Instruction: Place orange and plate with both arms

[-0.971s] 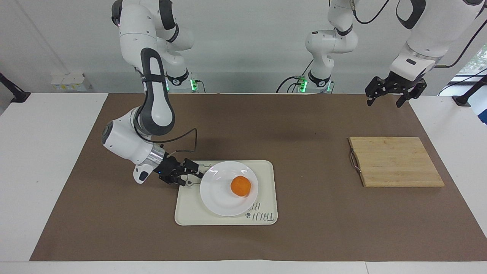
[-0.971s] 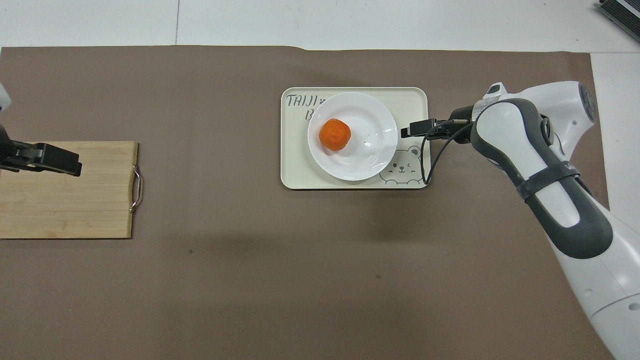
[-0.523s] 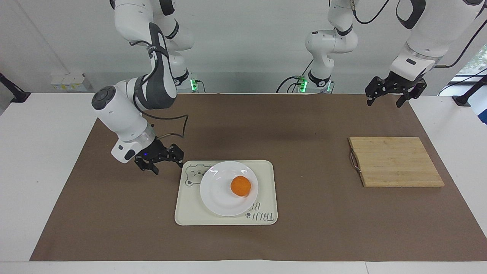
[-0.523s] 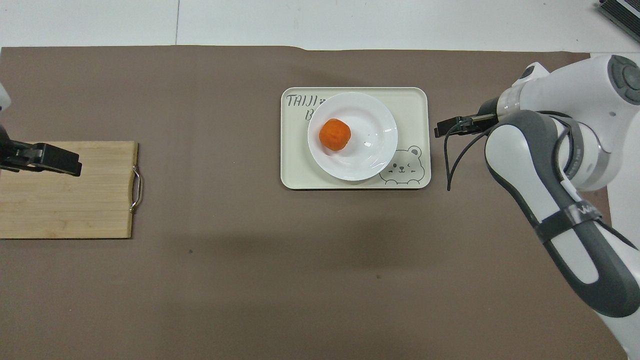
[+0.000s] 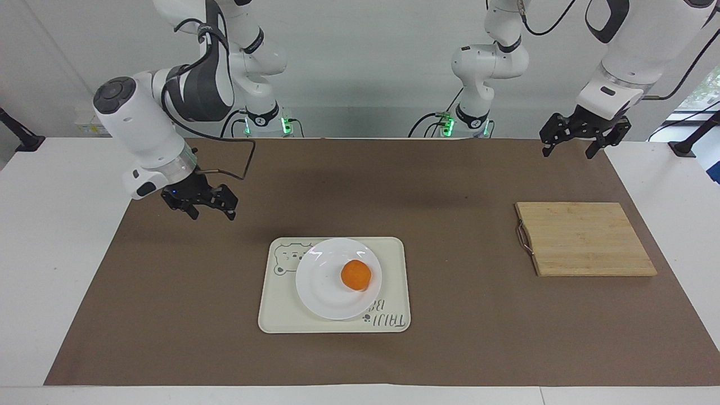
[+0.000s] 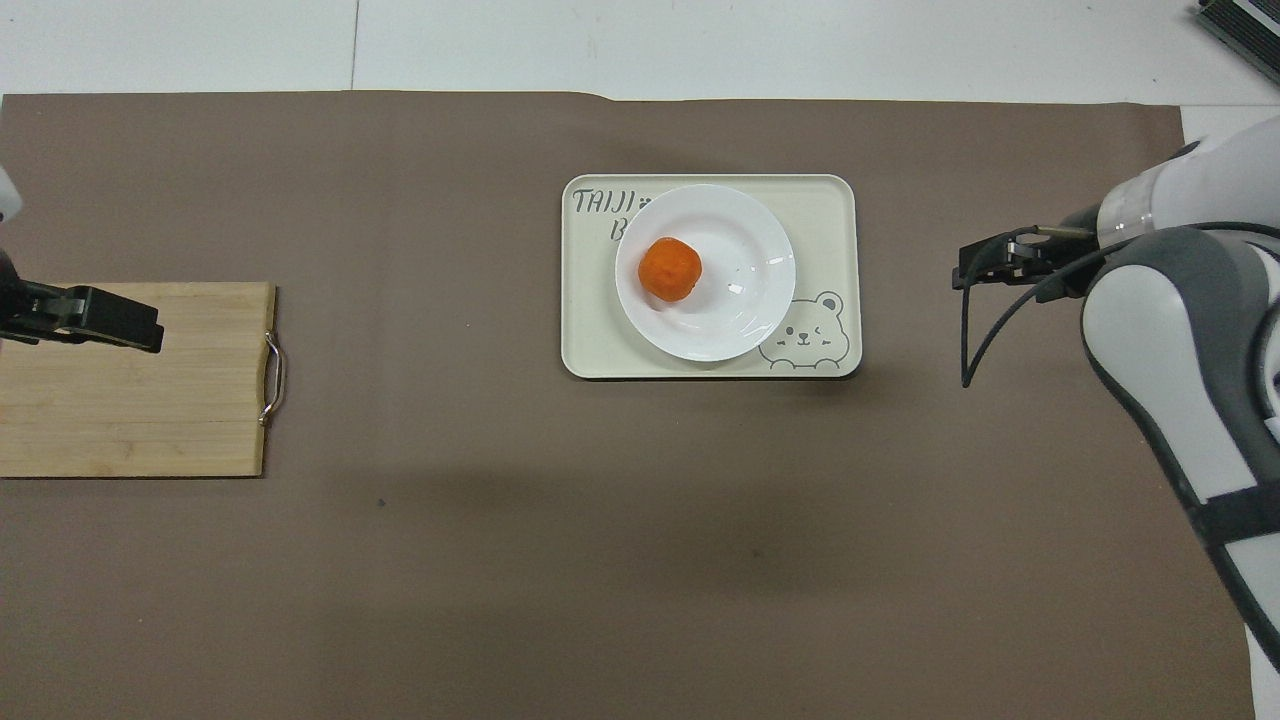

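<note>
Orange (image 5: 355,275) sat on plate (image 5: 323,289), plate on tray (image 5: 394,253). My R gripper (image 5: 204,209) hung over mat, jaws wide, empty; L gripper (image 5: 569,143) wide, waiting. Placement looked done; next probably just parking arms.

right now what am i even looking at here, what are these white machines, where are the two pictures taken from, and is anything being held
These are two white robot arms at one table, each ending in a black two-finger gripper. One picture faces the robots from across the table; the other looks steeply down from above their end, so the sides are swapped between them.

On the brown mat lies a cream tray with a bear drawing. A white plate sits on it, and an orange sits on the plate. A wooden cutting board lies toward the left arm's end.

Nothing is held. The right gripper hangs open over bare mat beside the tray. The left gripper waits open, raised near the board.
</note>
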